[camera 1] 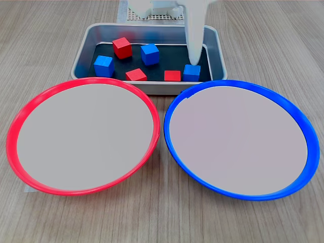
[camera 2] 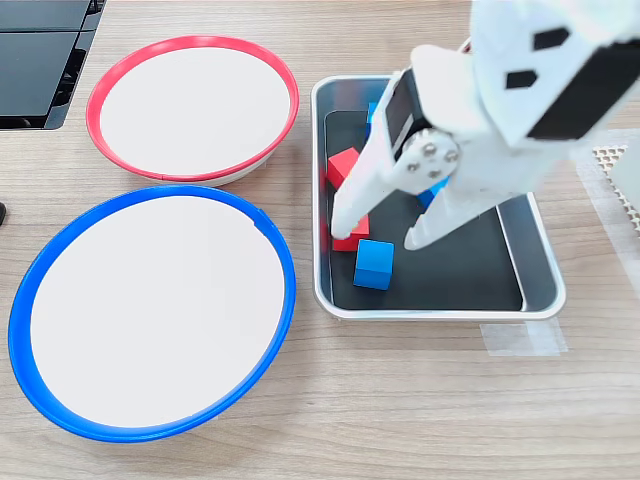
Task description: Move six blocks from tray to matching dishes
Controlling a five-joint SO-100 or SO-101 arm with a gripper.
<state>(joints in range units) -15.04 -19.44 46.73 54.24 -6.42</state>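
The silver tray holds three red and three blue blocks. In the first exterior view the red blocks and blue blocks lie apart on its black bottom. My white gripper hangs open above the tray. One fingertip is over a red block, and a blue block lies just beyond the tips. Nothing is held. The red-rimmed dish and the blue-rimmed dish hold nothing.
A black device lies at the second exterior view's top left. A white mesh mat sits beyond the tray. Clear tape sticks to the wooden table beside the tray.
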